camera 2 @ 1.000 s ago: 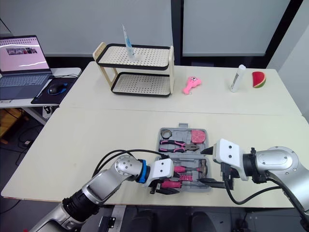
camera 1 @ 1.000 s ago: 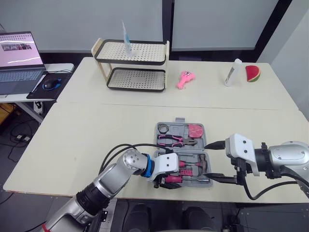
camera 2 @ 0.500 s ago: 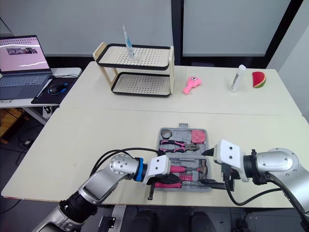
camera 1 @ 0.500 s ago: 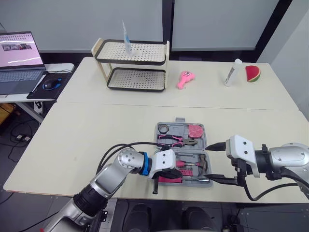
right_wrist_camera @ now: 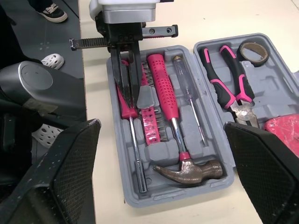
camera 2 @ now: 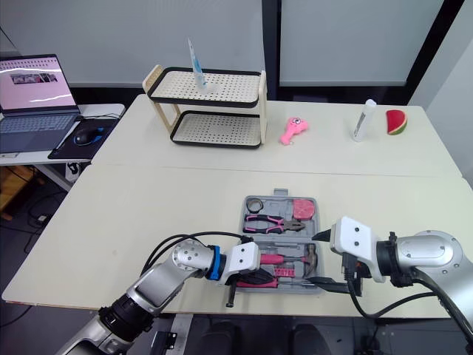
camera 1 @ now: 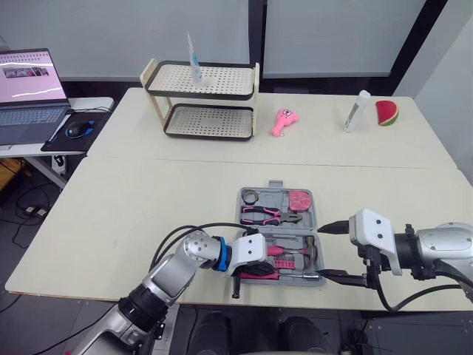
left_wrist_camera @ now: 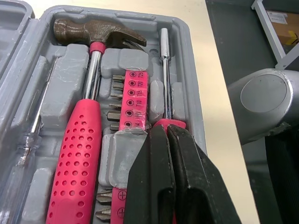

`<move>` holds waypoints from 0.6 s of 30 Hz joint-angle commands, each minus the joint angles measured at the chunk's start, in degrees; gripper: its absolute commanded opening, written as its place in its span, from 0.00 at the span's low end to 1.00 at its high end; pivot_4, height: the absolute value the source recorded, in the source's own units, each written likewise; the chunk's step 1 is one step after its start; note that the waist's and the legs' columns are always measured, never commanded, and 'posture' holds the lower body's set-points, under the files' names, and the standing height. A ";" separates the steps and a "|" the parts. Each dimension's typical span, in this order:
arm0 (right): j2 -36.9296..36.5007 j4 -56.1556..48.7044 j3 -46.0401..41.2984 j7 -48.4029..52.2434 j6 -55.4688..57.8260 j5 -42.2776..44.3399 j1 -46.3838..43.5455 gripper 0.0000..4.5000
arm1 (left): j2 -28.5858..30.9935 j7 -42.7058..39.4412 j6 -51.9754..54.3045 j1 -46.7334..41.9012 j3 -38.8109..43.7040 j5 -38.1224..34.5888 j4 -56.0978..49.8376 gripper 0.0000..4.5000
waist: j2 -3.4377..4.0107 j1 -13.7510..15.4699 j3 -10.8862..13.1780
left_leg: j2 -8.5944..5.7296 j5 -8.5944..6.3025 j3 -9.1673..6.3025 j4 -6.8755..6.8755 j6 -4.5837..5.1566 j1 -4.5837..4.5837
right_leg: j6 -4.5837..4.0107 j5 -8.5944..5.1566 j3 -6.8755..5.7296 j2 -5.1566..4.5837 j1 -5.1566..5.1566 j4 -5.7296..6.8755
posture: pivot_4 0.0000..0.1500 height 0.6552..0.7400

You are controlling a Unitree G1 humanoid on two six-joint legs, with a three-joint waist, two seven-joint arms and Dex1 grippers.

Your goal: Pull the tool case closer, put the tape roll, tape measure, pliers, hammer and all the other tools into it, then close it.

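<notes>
Plainly the tool case (right_wrist_camera: pixel 149 191) lies open near the front edge of the tabletop (camera 1: pixel 148 214), between the two arms. Its near half holds the hammer (left_wrist_camera: pixel 79 140), a strip of bits (left_wrist_camera: pixel 131 100), a clear-handled screwdriver (right_wrist_camera: pixel 184 93) and a pink-handled screwdriver (left_wrist_camera: pixel 164 70). The far half holds the pliers (right_wrist_camera: pixel 229 79), the tape roll (right_wrist_camera: pixel 252 58) and the red tape measure (camera 1: pixel 298 200).

The left claw (left_wrist_camera: pixel 167 130) has its fingers pressed together and laid along the pink screwdriver's handle. It seems to be seating the handle rather than gripping it. The right claw (camera 1: pixel 336 250) stands wide apart and empty, just beside the case's right edge.

With every slot seemingly filled, closing is probably what remains. The shell looks like stiff moulded plastic, smooth and likely to slide on the tabletop. Loaded with steel, it should feel heavy for its size. The far half's outer rim by the latch looks the best hold, with the other claw steadying the near half. Loosely seated tools could tip out as that half swings over.

Well apart at the back stand a two-tier rack (camera 1: pixel 203 100), a pink toy (camera 1: pixel 281 120), a white tube (camera 1: pixel 357 111) and a melon slice (camera 1: pixel 386 112).
</notes>
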 commanded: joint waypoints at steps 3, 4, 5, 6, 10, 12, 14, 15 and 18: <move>-0.40 -0.85 -0.89 -0.44 -0.37 0.25 -0.40 1.00 | -0.55 -1.02 -1.15 0.06 -1.17 0.98 1.09 0.01 | 0.00 0.01 -0.01 | 0.00 0.00 0.00 0.00 0.00 0.01 | 0.00 0.00 0.00 0.00 0.01 0.00 | 1.00 1.00; -0.37 -0.72 -0.82 -0.43 -0.47 0.17 -0.40 1.00 | -0.49 -1.10 -1.34 0.18 -0.65 0.61 0.99 0.01 | 0.00 0.00 -0.01 | 0.00 0.00 0.00 0.00 0.00 0.01 | 0.00 0.00 0.00 0.00 0.01 0.00 | 1.00 1.00; -0.39 -0.46 -0.80 -0.32 -0.69 0.05 -0.37 1.00 | -0.39 -1.25 -1.64 0.40 0.12 -0.07 0.65 0.01 | 0.00 0.00 -0.01 | 0.00 0.00 0.00 0.00 0.00 0.01 | 0.00 0.00 0.00 0.00 0.01 0.00 | 1.00 1.00; -0.41 -0.05 -0.74 -0.18 -1.02 -0.14 -0.33 1.00 | -0.35 -1.39 -1.86 0.71 1.06 -1.02 0.16 0.01 | 0.00 0.00 -0.01 | 0.00 0.00 0.00 0.00 0.00 0.01 | 0.00 0.00 0.00 0.00 0.01 0.00 | 1.00 1.00; -0.13 3.68 -0.85 0.25 -3.83 -1.92 -0.59 1.00 | 2.48 -3.28 0.36 2.85 6.97 -7.04 -5.78 0.01 | 0.00 -0.07 0.00 | 0.02 0.00 0.00 0.00 0.00 0.01 | 0.00 0.00 0.00 0.00 0.01 0.00 | 1.00 1.00; 0.76 6.36 -1.15 -0.11 -4.90 -2.30 -1.57 1.00 | 5.80 -4.87 2.30 4.04 10.84 -10.47 -9.16 0.01 | -0.01 -0.15 0.00 | 0.06 0.00 -0.01 -0.01 0.00 0.01 | 0.00 0.00 0.00 0.01 -0.01 0.01 | 1.00 1.00; 0.21 10.47 -0.32 -0.16 -7.66 -5.25 -2.87 0.96 | 10.83 -7.29 3.07 4.84 15.27 -13.15 -10.89 0.00 | 0.01 -0.22 0.00 | 0.06 0.00 -0.01 -0.01 0.00 0.04 | 0.00 0.00 0.00 0.01 -0.01 0.02 | 1.00 1.00; -0.42 13.19 0.73 -0.41 -9.69 -7.99 -3.90 0.91 | 13.58 -8.80 2.75 4.89 17.49 -14.01 -10.38 0.00 | 0.01 -0.27 0.00 | 0.06 0.00 -0.01 -0.02 0.00 0.06 | 0.00 0.00 0.01 0.01 0.00 0.02 | 1.00 1.00; -0.92 21.17 4.77 -1.30 -14.51 -15.36 -7.90 0.71 | 18.98 -10.45 0.10 3.69 22.05 -13.75 -5.93 0.00 | 0.03 -0.28 0.01 | 0.02 0.00 0.03 -0.03 0.00 0.09 | 0.00 0.00 -0.02 0.00 0.00 0.00 | 1.00 1.00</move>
